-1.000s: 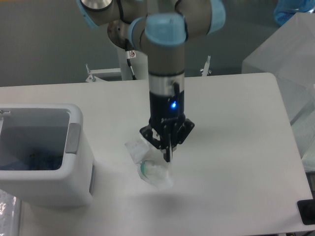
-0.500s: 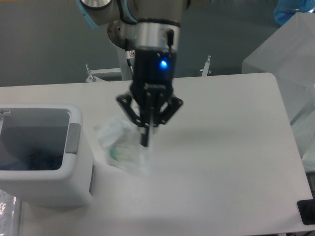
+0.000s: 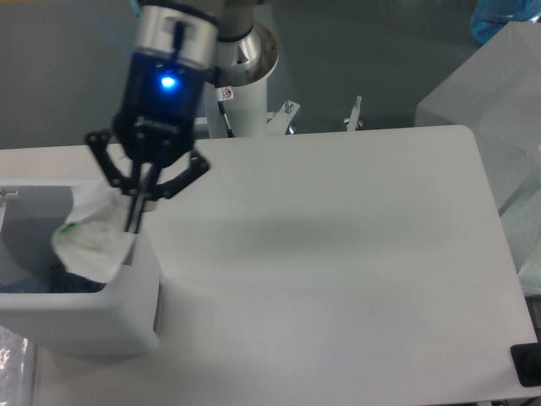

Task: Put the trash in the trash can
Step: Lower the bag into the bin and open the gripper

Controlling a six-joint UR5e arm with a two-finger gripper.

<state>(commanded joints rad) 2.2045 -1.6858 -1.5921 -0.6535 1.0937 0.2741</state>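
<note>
My gripper point(image 3: 135, 222) is shut on a crumpled clear wrapper point(image 3: 91, 237) with a small green bit, the trash. It hangs in the air over the right rim of the white trash can point(image 3: 80, 317) at the table's left. Something bluish point(image 3: 51, 281) lies low inside the can, mostly hidden by the wrapper and the can's wall. The arm reaches in from the top of the view, its blue light lit.
The white table point(image 3: 338, 254) runs to the right, with its front edge at the bottom of the view. Clear plastic sheeting point(image 3: 499, 101) stands at the far right. A black object point(image 3: 528, 365) sits at the lower right corner.
The gripper has lifted the wrapper off the table and carried it left, from the table's middle to above the can's right rim.
</note>
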